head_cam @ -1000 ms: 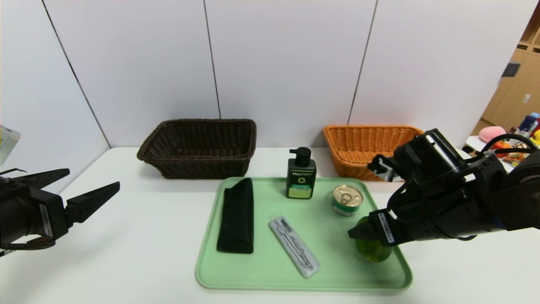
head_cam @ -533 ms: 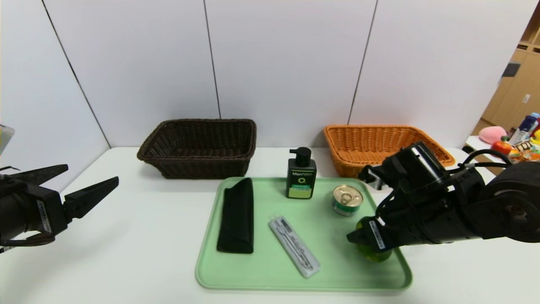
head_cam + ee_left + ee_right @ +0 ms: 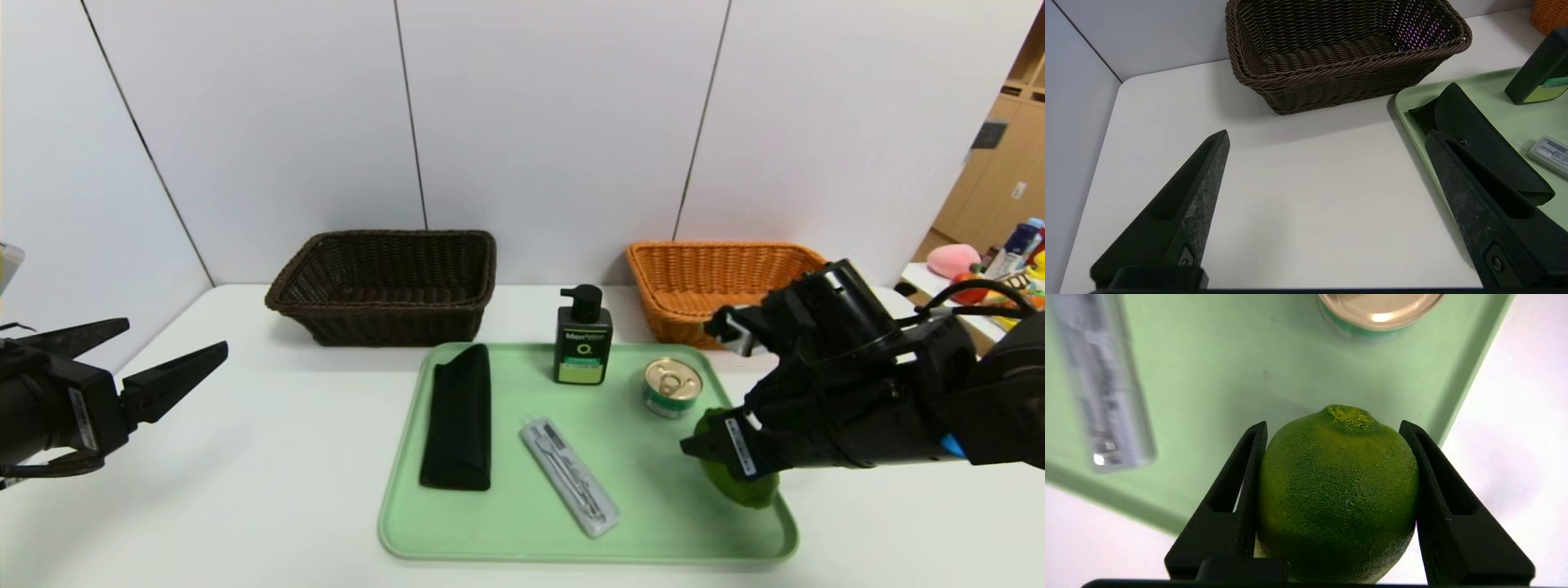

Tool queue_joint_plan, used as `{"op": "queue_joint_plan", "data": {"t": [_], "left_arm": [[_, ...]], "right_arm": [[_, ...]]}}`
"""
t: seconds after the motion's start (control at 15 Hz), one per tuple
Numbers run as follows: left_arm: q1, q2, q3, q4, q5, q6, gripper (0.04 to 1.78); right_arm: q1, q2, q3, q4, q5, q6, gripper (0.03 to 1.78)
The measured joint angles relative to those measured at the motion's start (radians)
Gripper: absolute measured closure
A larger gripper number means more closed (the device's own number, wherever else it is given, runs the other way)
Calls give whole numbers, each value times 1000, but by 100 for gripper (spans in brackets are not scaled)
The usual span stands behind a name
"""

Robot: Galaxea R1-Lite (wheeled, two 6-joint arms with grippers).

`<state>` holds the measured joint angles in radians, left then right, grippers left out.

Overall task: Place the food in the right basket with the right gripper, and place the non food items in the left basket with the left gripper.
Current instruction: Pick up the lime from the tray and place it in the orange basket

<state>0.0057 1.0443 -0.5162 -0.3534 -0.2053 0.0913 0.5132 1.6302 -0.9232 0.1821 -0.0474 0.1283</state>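
Note:
My right gripper (image 3: 709, 447) is shut on the green lime (image 3: 739, 482), (image 3: 1337, 490) and holds it on the right front corner of the green tray (image 3: 506, 535). The tin can (image 3: 671, 387) stands on the tray behind it, its lid showing in the right wrist view (image 3: 1378, 310). The pump bottle (image 3: 583, 336), black pouch (image 3: 459, 416) and cutlery case (image 3: 569, 476) rest on the tray. The dark brown basket (image 3: 384, 284) and orange basket (image 3: 702, 278) stand behind. My left gripper (image 3: 175, 359), (image 3: 1327, 136) is open and empty over the table's left side.
White wall panels rise behind the baskets. Bare white tabletop (image 3: 1298, 196) lies between my left gripper and the tray. Shelving and colourful clutter (image 3: 992, 261) sit beyond the table's right end.
My right gripper has closed on the lime and shifted slightly right. The left arm has barely moved.

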Motion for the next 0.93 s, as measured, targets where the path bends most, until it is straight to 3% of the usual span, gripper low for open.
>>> {"op": "queue_joint_plan", "data": {"t": [0.27,0.4,0.6,0.8,0.93], "left_arm": [[0,-10,7,1,14,-20,13],[1,-13,10,0,15,-21,13],[1,-19,16,0,15,-24,13],[1,-23,19,0,15,-37,13],[1,-24,20,0,15,-39,13]], "right_arm": [[-20,-155,-141,-3,11,-10,78],[-132,-170,-271,-3,37,-55,78],[-304,-70,-453,-4,91,-106,78],[-412,96,-565,-5,102,-125,79],[-449,207,-615,-5,89,-131,79]]}}
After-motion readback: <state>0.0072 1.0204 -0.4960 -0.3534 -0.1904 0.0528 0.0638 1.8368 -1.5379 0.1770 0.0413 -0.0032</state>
